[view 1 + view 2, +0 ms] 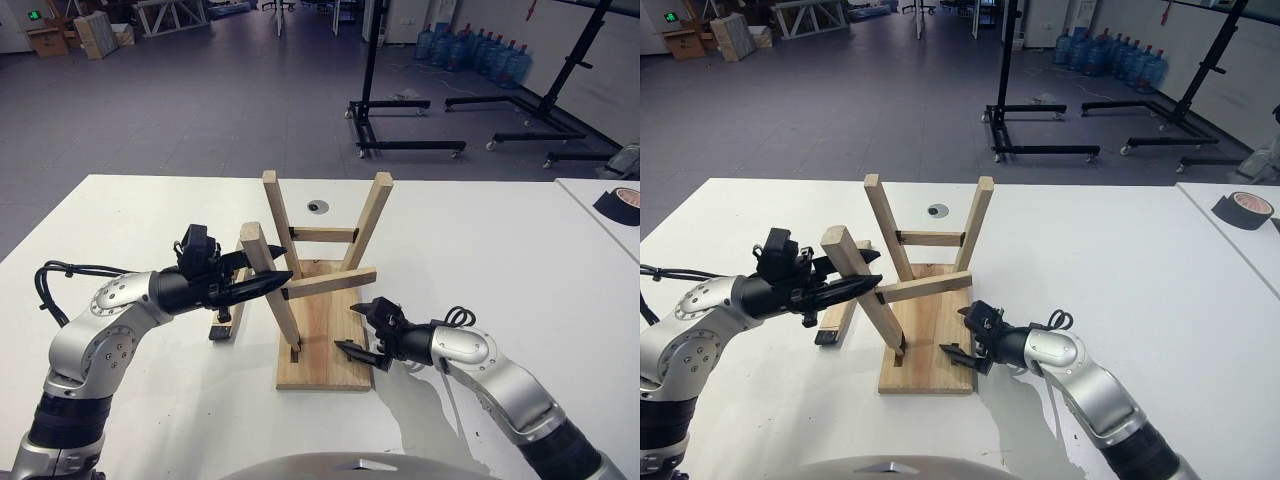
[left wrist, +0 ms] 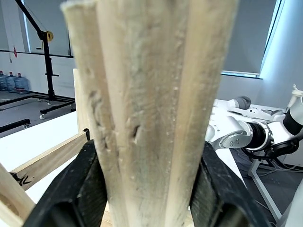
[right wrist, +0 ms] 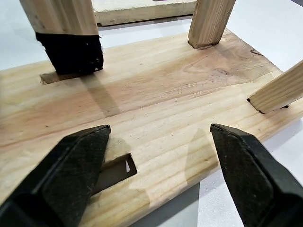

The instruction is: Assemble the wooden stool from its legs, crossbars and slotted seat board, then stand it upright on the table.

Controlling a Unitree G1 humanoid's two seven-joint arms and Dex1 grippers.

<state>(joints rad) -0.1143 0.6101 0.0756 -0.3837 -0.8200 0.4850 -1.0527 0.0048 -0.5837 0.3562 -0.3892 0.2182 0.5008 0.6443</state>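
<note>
The slotted seat board [image 1: 325,345] lies flat on the white table [image 1: 500,250]. Two legs [image 1: 280,222] stand in its far slots, leaning apart, joined by a short crossbar [image 1: 323,235]. A third leg [image 1: 268,275] leans in the near-left slot, and a second crossbar [image 1: 330,282] runs from it to the right. My left gripper [image 1: 283,284] is shut on this third leg [image 2: 151,94], with a black finger [image 2: 71,189] on each side. My right gripper [image 1: 355,328] is open at the board's near-right edge, over an empty slot [image 3: 116,170]. A fourth leg [image 1: 224,312] lies on the table behind the left gripper.
A round hole [image 1: 317,207] is in the table behind the stool. A black tape roll [image 1: 618,205] lies on a second table at the far right. Black wheeled racks [image 1: 410,140] and water bottles [image 1: 470,50] stand on the floor beyond.
</note>
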